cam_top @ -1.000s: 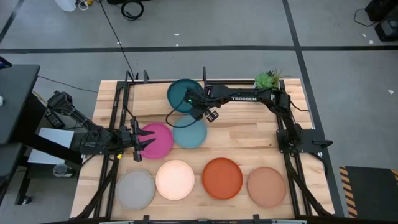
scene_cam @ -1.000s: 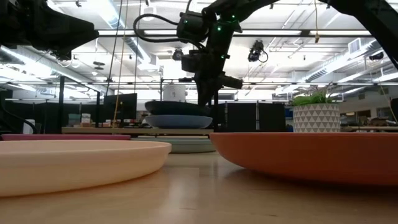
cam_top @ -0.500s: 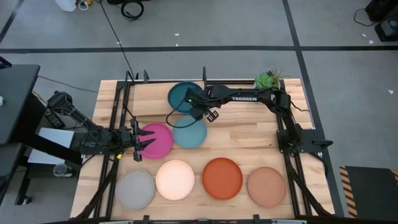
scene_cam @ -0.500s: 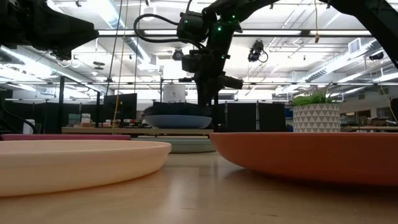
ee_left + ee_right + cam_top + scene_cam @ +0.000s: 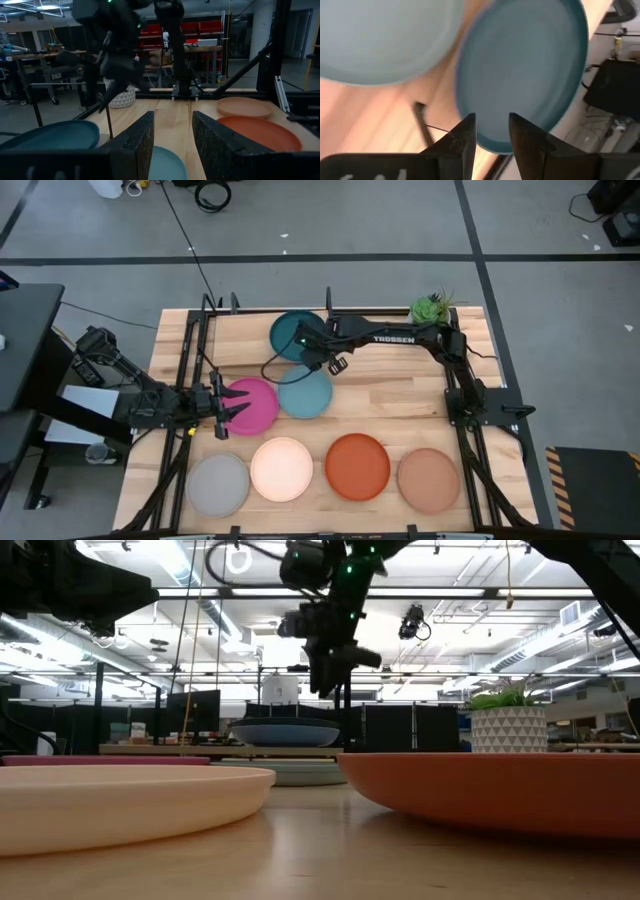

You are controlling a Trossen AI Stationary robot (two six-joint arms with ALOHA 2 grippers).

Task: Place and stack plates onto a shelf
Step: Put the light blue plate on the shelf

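A dark teal plate [image 5: 296,332] lies on the shelf [image 5: 240,330] at the far edge, just left of centre; in the low view it [image 5: 285,723] sits in a bluish plate [image 5: 285,736] on the shelf board [image 5: 190,750]. My right gripper [image 5: 322,360] hovers open above the teal plate's near rim [image 5: 520,65], with nothing between its fingers. A light blue plate [image 5: 305,393] and a pink plate [image 5: 252,404] lie flat mid-table. Grey [image 5: 218,485], cream [image 5: 282,468], orange [image 5: 357,466] and tan [image 5: 428,478] plates line the near edge. My left gripper [image 5: 222,409] stands open at the pink plate's left rim.
A small potted plant [image 5: 430,308] stands at the far right. The shelf's black upright posts [image 5: 328,298] rise beside the teal plate. Bare wood [image 5: 400,395] lies right of the light blue plate.
My right gripper has opened, let go of the dark teal plate and risen. The plate has dropped from just above the bluish plate and now rests in it on the shelf.
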